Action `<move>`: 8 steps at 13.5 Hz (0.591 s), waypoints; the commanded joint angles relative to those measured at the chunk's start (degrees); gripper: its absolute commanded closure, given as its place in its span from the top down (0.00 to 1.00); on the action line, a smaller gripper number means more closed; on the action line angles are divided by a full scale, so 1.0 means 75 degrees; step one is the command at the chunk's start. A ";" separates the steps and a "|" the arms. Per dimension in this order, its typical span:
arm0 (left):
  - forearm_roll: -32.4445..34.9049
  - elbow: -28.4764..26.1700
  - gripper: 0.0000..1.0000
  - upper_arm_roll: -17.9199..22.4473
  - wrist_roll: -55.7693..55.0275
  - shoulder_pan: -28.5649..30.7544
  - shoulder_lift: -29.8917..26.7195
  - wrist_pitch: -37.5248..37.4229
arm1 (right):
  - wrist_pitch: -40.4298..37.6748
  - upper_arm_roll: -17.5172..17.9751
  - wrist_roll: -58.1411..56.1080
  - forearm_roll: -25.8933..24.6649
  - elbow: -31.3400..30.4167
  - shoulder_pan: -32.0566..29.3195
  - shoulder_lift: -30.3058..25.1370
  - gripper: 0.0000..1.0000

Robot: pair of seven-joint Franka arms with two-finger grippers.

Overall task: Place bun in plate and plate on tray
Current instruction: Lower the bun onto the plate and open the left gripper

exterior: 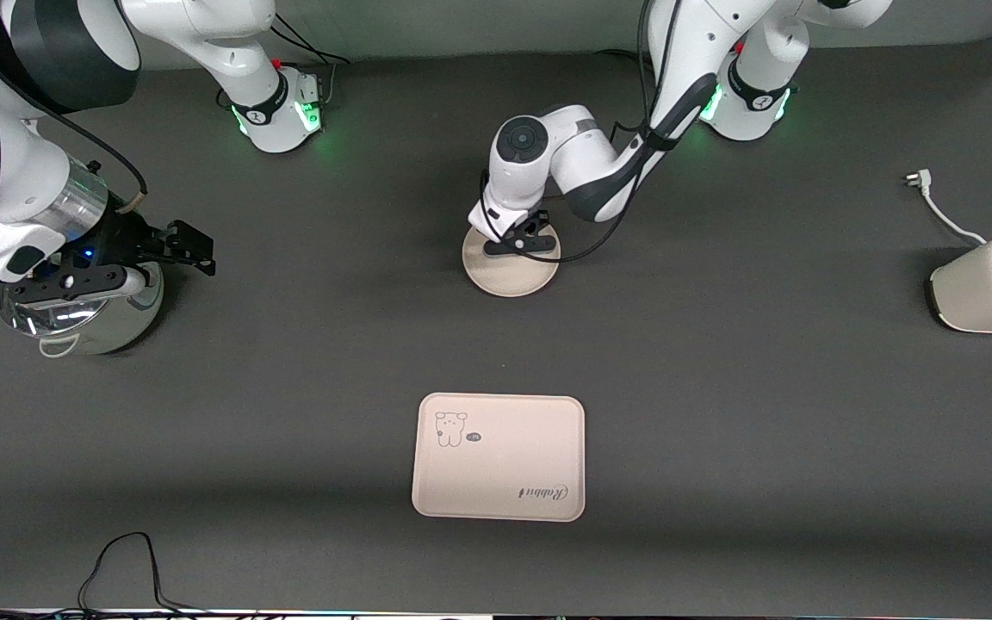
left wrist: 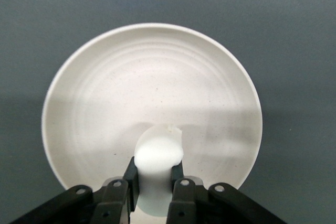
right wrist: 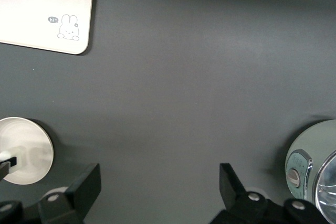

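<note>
Dark grey matting covers the table [exterior: 720,362], with both arm bases standing along its farthest edge from the front camera. From the left arm's base, the left arm folds down with its wrist turned so that the left gripper [exterior: 520,245] points straight down over the plate [exterior: 513,277], which sits near the table's middle. In the left wrist view its fingers [left wrist: 131,177] are clenched on the bun [left wrist: 157,158], holding it over the plate's floor close to the rim; whether the bun touches the dish cannot be told. The tray [exterior: 499,457] lies flat, well apart from the plate and nearer to the front camera, its rabbit drawing and "Rabbit" lettering face up. The right arm waits, held high at its own end of the table, with the right gripper [exterior: 74,284] hanging over bare table beside a pale green electric pot, fingers [right wrist: 84,187] spread wide and holding nothing. A cream toaster [exterior: 991,284] stands at the left arm's end of the table, its white cord [exterior: 939,207] trailing away from it.
</note>
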 commanded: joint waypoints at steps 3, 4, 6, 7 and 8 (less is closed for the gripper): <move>0.0286 0.0061 0.59 0.0054 -0.0442 -0.0129 0.0160 0.0196 | 0.0088 -0.0032 0.0031 0.0147 -0.0023 0.0025 -0.0037 1.00; 0.0274 0.0061 0.88 0.0054 -0.0454 -0.0118 0.0172 0.0196 | 0.0088 -0.0032 0.0031 0.0147 -0.0023 0.0026 -0.0037 1.00; 0.0274 0.0061 1.00 0.0054 -0.0454 -0.0083 0.0149 0.0173 | 0.0088 -0.0032 0.0031 0.0147 -0.0023 0.0026 -0.0026 1.00; 0.0274 0.0072 1.00 0.0054 -0.0466 -0.0059 0.0125 0.0161 | 0.0088 -0.0032 0.0031 0.0147 -0.0035 0.0026 -0.0025 1.00; 0.0274 0.0119 1.00 0.0054 -0.0466 -0.0036 0.0090 0.0068 | 0.0088 -0.0032 0.0031 0.0147 -0.0035 0.0026 -0.0014 1.00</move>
